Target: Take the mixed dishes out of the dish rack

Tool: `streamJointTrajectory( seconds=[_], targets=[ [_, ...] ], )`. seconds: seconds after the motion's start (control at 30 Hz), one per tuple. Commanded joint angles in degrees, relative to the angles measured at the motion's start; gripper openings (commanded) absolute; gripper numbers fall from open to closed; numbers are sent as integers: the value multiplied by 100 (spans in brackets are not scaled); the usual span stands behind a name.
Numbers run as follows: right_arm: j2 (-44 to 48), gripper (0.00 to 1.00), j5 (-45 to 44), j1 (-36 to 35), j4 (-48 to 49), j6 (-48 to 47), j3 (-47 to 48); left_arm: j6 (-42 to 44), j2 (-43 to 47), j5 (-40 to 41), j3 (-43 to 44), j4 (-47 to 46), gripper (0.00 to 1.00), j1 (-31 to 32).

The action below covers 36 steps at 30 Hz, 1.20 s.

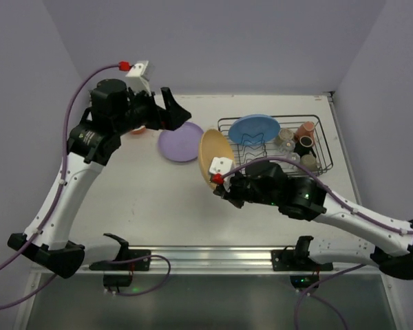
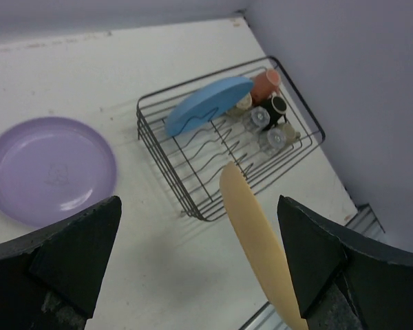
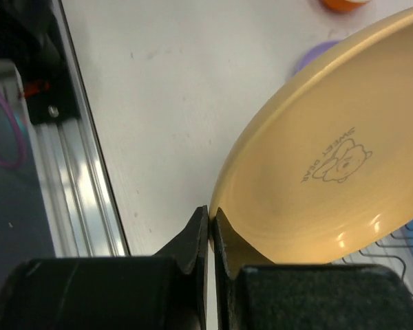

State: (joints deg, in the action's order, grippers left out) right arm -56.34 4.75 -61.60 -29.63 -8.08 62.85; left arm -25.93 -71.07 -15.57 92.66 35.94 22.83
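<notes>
My right gripper (image 1: 219,183) (image 3: 210,213) is shut on the lower rim of a tan plate (image 1: 213,155) (image 3: 330,172), which it holds tilted on edge above the table, left of the dish rack (image 1: 325,148) (image 2: 193,185). A blue plate (image 1: 253,128) (image 2: 206,103) leans in the rack. At the rack's right end stand a pink mug (image 1: 305,129) (image 2: 265,82), a dark mug (image 2: 279,104) and clear glasses (image 1: 286,137) (image 2: 260,117). A lilac plate (image 1: 180,142) (image 2: 51,168) lies flat on the table. My left gripper (image 1: 179,108) (image 2: 198,203) hovers open and empty above it.
An orange bowl (image 1: 139,129) (image 3: 344,3) sits on the table at the back left, mostly hidden by my left wrist. The aluminium rail (image 1: 213,256) (image 3: 76,172) runs along the near edge. Walls close in the back and right sides.
</notes>
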Motion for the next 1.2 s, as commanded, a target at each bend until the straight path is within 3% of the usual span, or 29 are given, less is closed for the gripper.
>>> streamJointTrajectory(
  seconds=[0.0, 0.27, 0.43, 0.53, 0.57, 0.7, 0.73, 0.77, 0.83, 0.87, 0.9, 1.17],
  targets=[
    [-658, 0, -1633, -746, -973, -818, 622, 290, -82, -630, -256, 703, 100, 134],
    [-1792, 0, -2496, -1495, -1730, -1056, 1308, 457, -30, -807, -1153, 747, 99, 309],
    [-1969, 0, -2506, -1512, -1608, -1135, 1476, 510, -56, -202, -1434, 888, 94, 547],
    [-2127, 0, -2602, -1512, -1678, -1144, 1581, 493, -91, -52, -1707, 844, 84, 582],
    [-2162, 0, -2637, -1512, -1678, -1161, 1599, 484, -100, 36, -1760, 844, 77, 643],
    [-2241, 0, -2725, -1512, -1748, -1152, 1695, 458, -179, 362, -1883, 844, 70, 740],
    [-2233, 0, -2734, -1512, -1740, -1161, 1696, 458, -197, 388, -1883, 818, 62, 767],
    [-2233, 0, -2725, -1512, -1739, -1170, 1704, 458, -214, 432, -1866, 818, 43, 776],
    [-2259, 0, -2787, -1512, -1748, -1170, 1713, 431, -258, 476, -1831, 809, 21, 793],
    [-2285, 0, -2796, -1512, -1757, -1170, 1722, 423, -302, 485, -1813, 800, 5, 793],
    [-2303, 0, -2796, -1504, -1757, -1170, 1731, 422, -311, 494, -1796, 800, 0, 811],
    [-2514, 0, -2927, -1512, -1574, -1223, 1740, 317, -425, 933, -1743, 730, 0, 899]
  ],
)
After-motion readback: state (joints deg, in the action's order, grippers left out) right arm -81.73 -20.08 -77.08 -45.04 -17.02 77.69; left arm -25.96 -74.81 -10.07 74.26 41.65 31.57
